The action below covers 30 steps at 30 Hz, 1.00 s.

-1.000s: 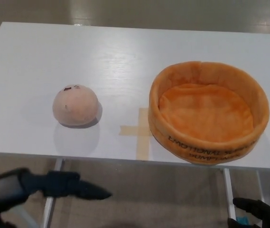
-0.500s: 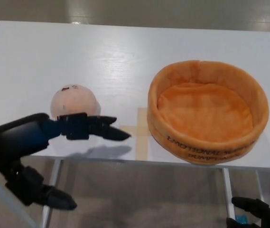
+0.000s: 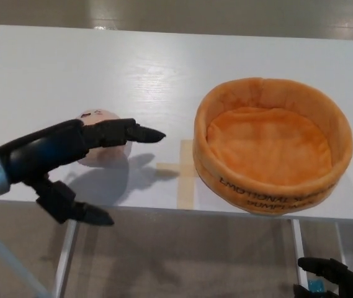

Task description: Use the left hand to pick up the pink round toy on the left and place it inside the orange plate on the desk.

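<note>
The pink round toy [image 3: 99, 147] sits on the white tabletop [image 3: 164, 81], on its left part, largely hidden behind the left hand [image 3: 71, 162]. That hand hangs in front of and above the toy, open and holding nothing, two fingers [image 3: 129, 131] stretched rightward over it and the thumb [image 3: 80, 211] spread low below the tabletop edge. Well apart to the right stands the orange plush plate [image 3: 272, 146], with only its own orange lining showing inside. A tan tape cross [image 3: 182, 171] lies between toy and plate. The right hand [image 3: 331, 279] shows at the bottom right corner; whether it is open cannot be told.

The pink round toy [image 3: 97, 118] is seen resting on the white desk [image 3: 102, 68], partly hidden. The soft orange plate [image 3: 272, 146], high-walled and empty, is set well apart at its right.
</note>
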{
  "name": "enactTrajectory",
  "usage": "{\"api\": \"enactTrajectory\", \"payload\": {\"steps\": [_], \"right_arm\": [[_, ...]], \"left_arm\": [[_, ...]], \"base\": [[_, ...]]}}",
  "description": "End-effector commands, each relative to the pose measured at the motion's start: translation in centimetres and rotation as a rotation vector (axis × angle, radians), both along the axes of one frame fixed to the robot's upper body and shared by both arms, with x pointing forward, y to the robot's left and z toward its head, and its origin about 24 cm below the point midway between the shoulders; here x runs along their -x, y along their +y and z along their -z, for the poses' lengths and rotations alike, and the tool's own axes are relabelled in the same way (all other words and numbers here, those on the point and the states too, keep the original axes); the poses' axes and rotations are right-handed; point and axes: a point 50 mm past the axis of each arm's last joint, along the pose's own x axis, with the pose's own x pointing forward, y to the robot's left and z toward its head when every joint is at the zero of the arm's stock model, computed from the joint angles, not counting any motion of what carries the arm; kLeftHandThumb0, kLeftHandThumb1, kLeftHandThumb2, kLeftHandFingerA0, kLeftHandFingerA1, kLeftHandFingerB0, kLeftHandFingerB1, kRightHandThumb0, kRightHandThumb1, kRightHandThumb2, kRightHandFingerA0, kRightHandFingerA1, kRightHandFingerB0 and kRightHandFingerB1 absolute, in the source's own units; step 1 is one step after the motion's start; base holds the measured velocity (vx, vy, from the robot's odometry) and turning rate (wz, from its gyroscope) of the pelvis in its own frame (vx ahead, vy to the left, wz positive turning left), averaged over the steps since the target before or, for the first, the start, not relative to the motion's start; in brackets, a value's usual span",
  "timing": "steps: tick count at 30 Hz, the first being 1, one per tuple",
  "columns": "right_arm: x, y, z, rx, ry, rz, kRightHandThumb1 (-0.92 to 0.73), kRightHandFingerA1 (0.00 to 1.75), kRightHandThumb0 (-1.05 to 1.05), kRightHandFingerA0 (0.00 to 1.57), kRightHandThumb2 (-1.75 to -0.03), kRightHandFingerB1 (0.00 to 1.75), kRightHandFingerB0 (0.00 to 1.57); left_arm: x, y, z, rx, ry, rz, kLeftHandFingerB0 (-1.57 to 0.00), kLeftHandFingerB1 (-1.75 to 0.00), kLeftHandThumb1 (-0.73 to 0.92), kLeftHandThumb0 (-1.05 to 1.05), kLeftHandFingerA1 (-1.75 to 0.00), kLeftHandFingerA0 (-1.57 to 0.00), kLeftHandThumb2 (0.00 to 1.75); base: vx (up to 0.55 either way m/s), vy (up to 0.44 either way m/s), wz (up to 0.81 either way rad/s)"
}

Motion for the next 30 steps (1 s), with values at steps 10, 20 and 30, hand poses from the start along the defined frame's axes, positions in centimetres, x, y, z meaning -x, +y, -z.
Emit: {"api": "enactTrajectory", "payload": {"steps": [10,20,30], "right_arm": [[0.6,-0.1,0.5,0.03,0.054,-0.028,-0.57,0.99,-0.17,0.66,-0.56,0.77,0.51],[0.4,-0.2,0.4,0.038,0.049,-0.034,-0.58,0.99,-0.15,0.67,-0.55,0.76,0.5],[0.5,-0.2,0.4,0.025,0.051,-0.036,-0.58,1.0,-0.15,0.66,-0.55,0.77,0.5]], "left_arm": [[-5.3,0.0,1.9,-0.222,-0.238,-0.3,-0.05,-0.29,0.38,-0.28,-0.01,0.0,0.65],[-5.8,0.5,0.5,-0.243,-0.376,-0.344,-0.04,-0.3,0.38,-0.32,-0.07,0.0,0.66],[-6.2,1.0,0.7,-0.241,-0.404,-0.371,-0.08,-0.33,0.38,-0.29,-0.12,0.0,0.66]], "base": [[0.0,0.0,0.0],[0.0,0.0,0.0],[0.0,0.0,0.0]]}}
